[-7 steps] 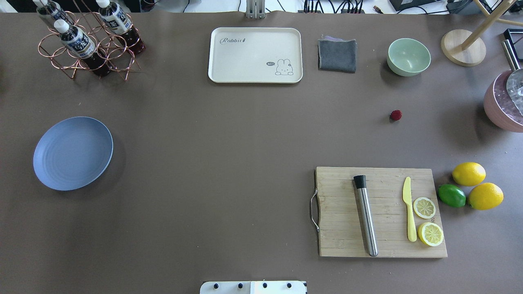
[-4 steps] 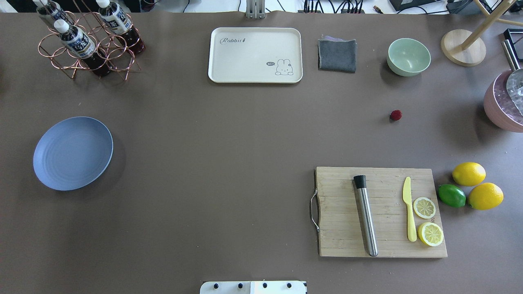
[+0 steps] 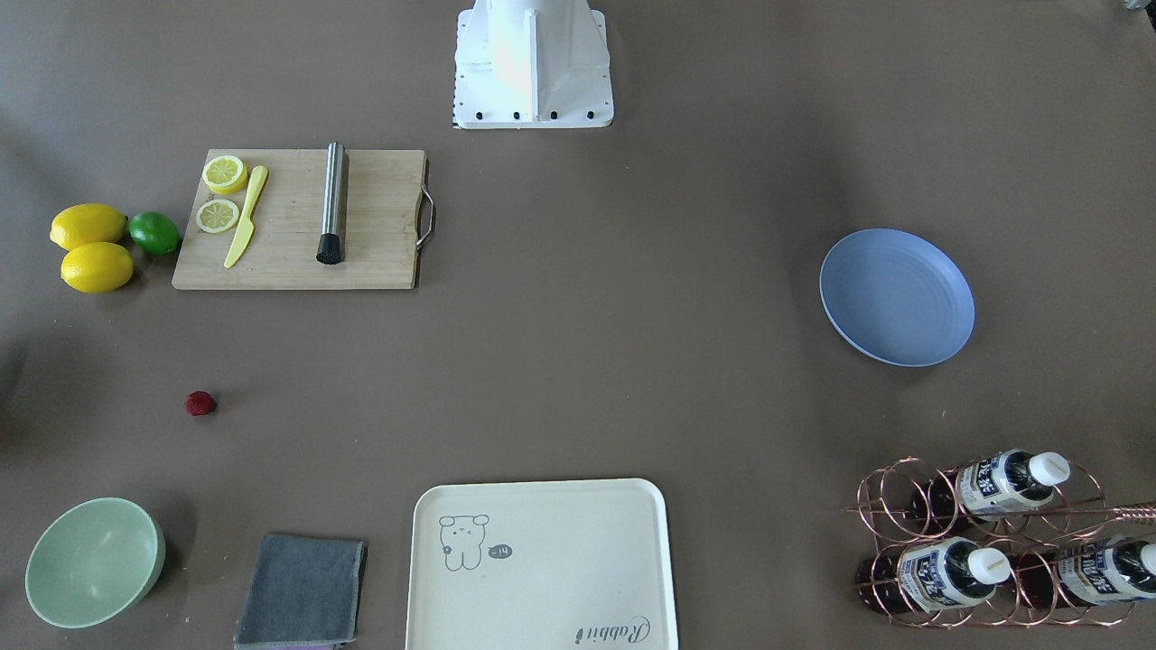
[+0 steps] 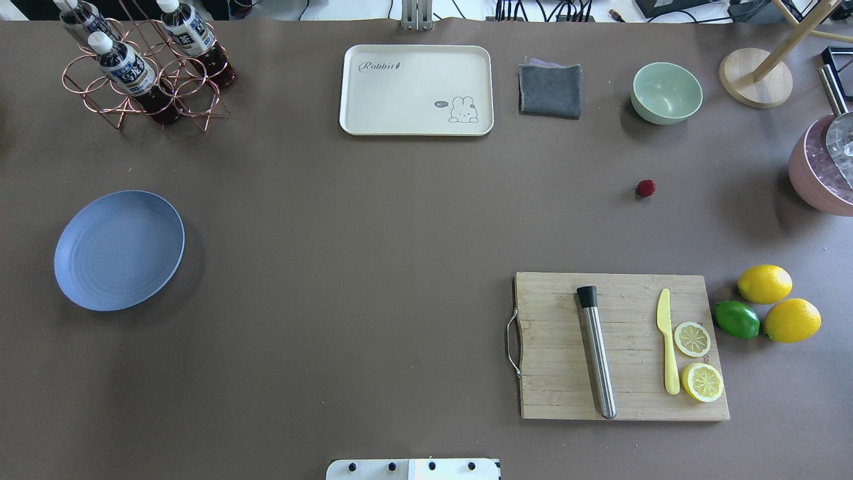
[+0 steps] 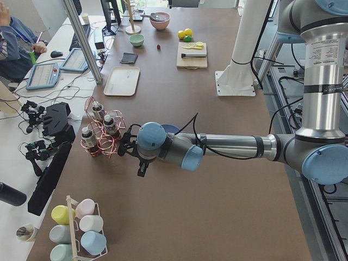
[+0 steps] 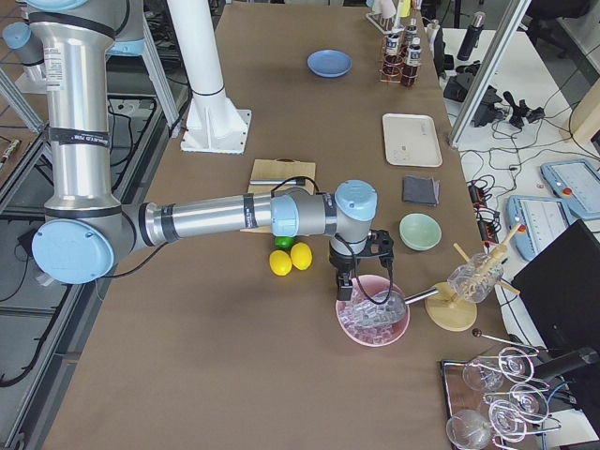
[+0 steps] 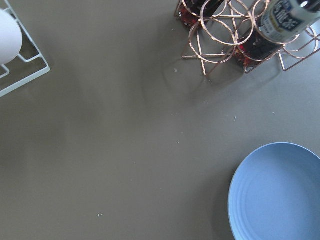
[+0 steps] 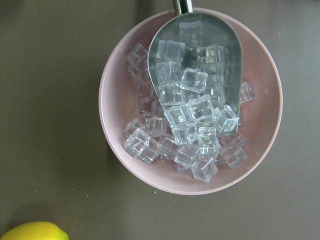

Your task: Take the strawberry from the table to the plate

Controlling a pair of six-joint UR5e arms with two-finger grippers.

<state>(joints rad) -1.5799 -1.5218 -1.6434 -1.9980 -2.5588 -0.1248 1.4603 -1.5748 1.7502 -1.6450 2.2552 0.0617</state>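
Nothing has moved: strawberry lies well apart from right gripper.

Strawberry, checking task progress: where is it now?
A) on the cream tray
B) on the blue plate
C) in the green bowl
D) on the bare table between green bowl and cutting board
D: the strawberry lies on the table between green bowl and cutting board.

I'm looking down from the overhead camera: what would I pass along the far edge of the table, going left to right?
bottles in a copper rack → cream tray → grey cloth → green bowl → round wooden stand base
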